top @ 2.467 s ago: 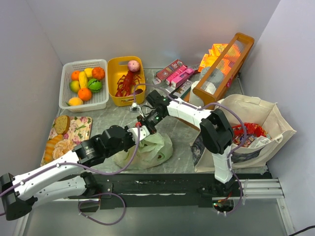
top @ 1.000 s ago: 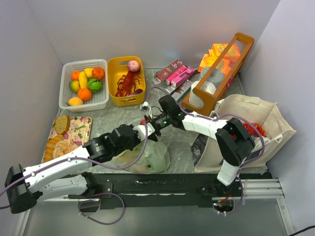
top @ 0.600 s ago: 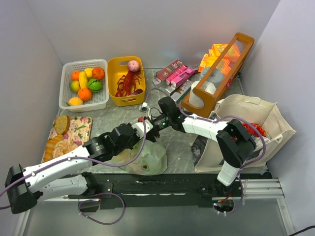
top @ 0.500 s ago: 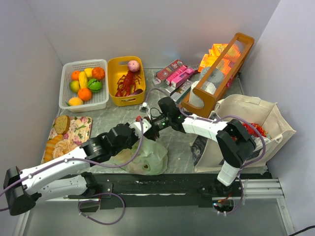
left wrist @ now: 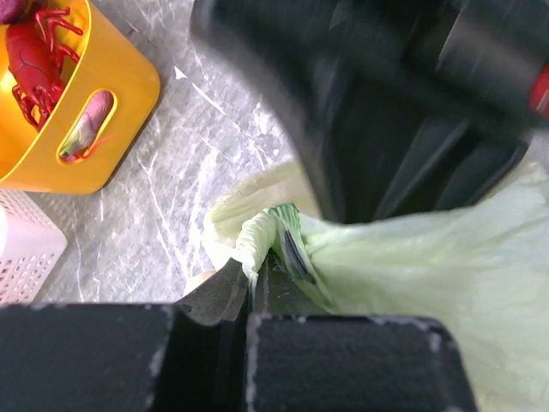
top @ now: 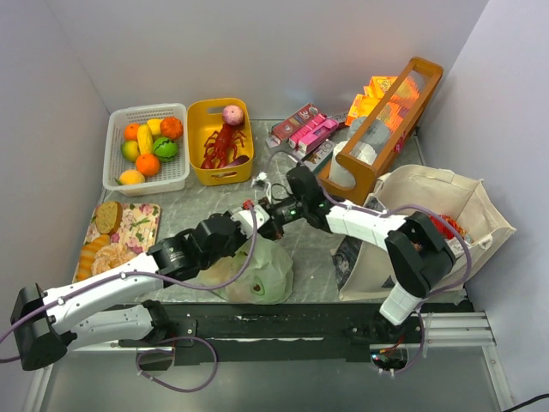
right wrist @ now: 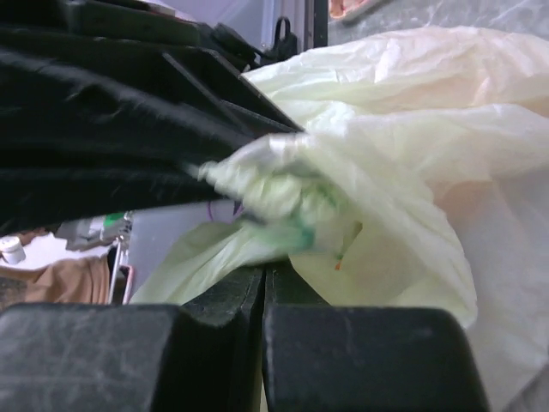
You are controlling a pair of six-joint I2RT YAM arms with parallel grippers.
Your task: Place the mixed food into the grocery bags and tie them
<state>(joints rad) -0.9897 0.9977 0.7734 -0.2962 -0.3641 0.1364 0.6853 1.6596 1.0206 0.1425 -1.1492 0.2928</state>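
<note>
— Two claws are meeting over the pale green bag [top: 257, 268], which is lying on the table [top: 189, 202] just ahead of the arm bases. From overhead, the left gripper [top: 255, 216] and right gripper [top: 271, 214] are hiding each other's tips.

— Its own camera is showing the left gripper [left wrist: 250, 279] clenched, pinching a twisted handle of the bag [left wrist: 412, 257]. The right arm [left wrist: 386, 103] is blocking the upper half as a dark blur.

— And the right gripper [right wrist: 262, 279]?

— Its fingers are pressing tight together, with the bag [right wrist: 386, 112] bunching right at the tips. Whether any film is caught, I cannot tell. The left arm [right wrist: 103, 146] is filling that side.

— Around them?

— Behind, the yellow basket [top: 196, 137] is holding the red lobster [top: 221, 144]. The wooden crate [top: 422, 86] is leaning at far right, and the canvas tote [top: 480, 219] is holding red packets [top: 442, 227].
</note>
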